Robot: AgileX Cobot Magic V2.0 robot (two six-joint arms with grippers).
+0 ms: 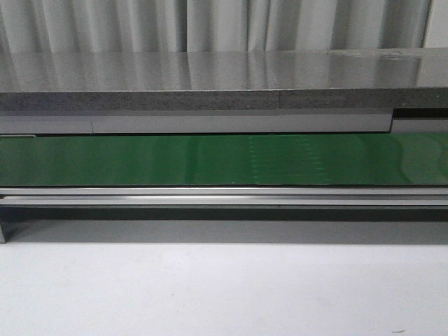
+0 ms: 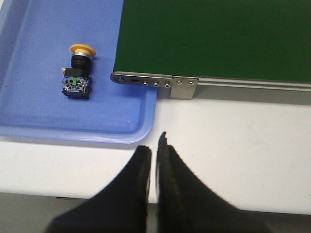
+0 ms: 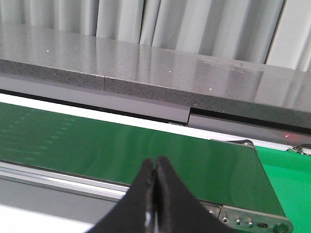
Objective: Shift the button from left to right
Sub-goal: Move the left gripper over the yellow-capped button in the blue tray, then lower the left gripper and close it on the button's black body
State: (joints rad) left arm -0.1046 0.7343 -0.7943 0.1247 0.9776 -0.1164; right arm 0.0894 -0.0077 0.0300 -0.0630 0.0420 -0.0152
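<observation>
The button (image 2: 77, 72) has a round yellow-orange cap and a black boxy body with a small green mark. It lies on its side in a blue tray (image 2: 34, 124), seen only in the left wrist view. My left gripper (image 2: 154, 146) is shut and empty over the white table, just off the tray's corner and apart from the button. My right gripper (image 3: 155, 164) is shut and empty, held over the near edge of the green conveyor belt (image 3: 121, 150). Neither gripper nor the button shows in the front view.
The green belt (image 1: 224, 159) runs across the front view on a metal frame (image 1: 224, 196), with a grey stone-like shelf (image 1: 224, 77) and curtains behind. The belt's end bracket (image 2: 155, 82) overhangs the tray's edge. White table (image 1: 224, 294) lies in front.
</observation>
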